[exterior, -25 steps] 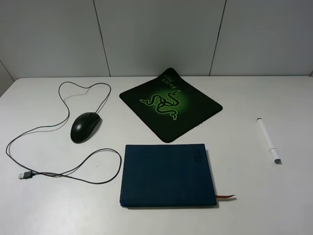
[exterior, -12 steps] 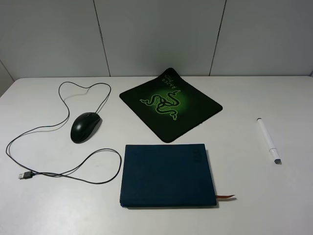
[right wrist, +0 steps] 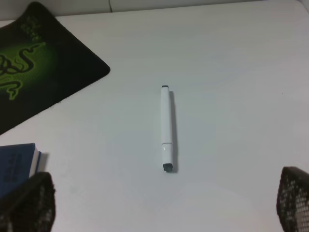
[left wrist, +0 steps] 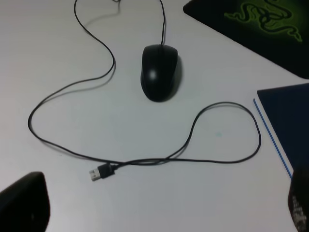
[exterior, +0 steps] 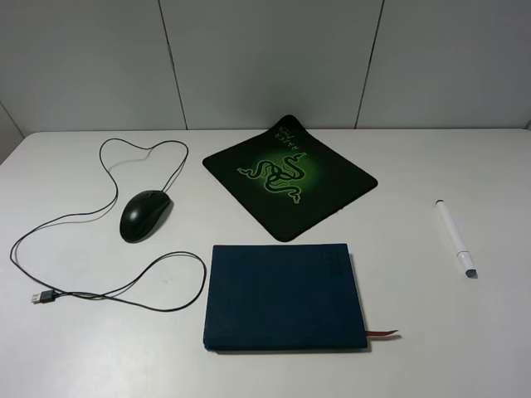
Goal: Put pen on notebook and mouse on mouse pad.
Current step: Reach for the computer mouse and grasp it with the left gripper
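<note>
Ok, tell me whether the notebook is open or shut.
Shut. The notebook lies flat, blue cover up, no pages showing; its brown ribbon pokes out at one corner.

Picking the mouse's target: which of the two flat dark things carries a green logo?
The mouse pad, black with green snakes and turned cornerwise; the notebook is plain blue.

White table [exterior: 75, 356], matte and unmarked; grey panelled wall [exterior: 265, 58] rises directly behind the table's far edge, with dark vertical seams.
</note>
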Controlling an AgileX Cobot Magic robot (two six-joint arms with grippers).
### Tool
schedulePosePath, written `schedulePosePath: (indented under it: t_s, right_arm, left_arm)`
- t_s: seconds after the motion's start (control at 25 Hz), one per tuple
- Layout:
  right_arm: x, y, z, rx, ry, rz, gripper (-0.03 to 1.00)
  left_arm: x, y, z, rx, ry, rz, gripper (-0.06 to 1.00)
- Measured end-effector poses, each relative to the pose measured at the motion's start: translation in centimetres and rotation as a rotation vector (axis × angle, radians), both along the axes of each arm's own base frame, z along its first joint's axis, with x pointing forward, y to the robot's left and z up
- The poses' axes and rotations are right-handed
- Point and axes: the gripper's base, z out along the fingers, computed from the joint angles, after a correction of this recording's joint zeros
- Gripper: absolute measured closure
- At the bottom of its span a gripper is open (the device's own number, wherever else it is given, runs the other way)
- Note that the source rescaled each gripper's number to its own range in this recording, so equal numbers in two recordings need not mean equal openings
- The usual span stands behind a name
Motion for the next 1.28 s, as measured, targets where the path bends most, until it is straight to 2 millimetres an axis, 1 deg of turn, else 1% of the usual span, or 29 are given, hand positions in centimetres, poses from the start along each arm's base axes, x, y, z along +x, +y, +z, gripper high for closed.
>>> schedulePosePath:
  t_s: [0.16,0.24,0.4,0.68,0.92,1.0,1.28]
  right_arm:
    - [0.0,0.0,0.0,0.000,0.000,0.000,-0.03]
    - [0.0,0.0,0.0,0.000,0.000,0.000,-0.03]
    - [0.0,0.0,0.0,0.000,0.000,0.000,-0.03]
    - [0.0,0.0,0.0,0.000,0.000,0.000,-0.03]
    - [0.0,0.0,0.0,0.000,0.000,0.000,-0.03]
    - [0.0,0.0,0.0,0.000,0.000,0.000,-0.03]
    - [0.0,0.0,0.0,0.000,0.000,0.000,-0.03]
  left_arm:
    - [1.6,-0.1,2.0,0.004,0.075,0.001,-0.04]
    - [3.0,-0.2,2.8,0.005,0.130,0.007,-0.04]
    - [6.1,-0.4,3.2,-0.001,0.262,0.040,-0.04]
    - [11.7,-0.9,3.7,0.015,0.408,0.048,-0.04]
    - [16.5,-1.3,2.8,0.032,0.542,0.048,-0.05]
    - [18.1,-1.4,2.0,0.037,0.587,0.049,-0.05]
    - [22.9,-1.7,-0.8,0.061,0.688,0.050,-0.05]
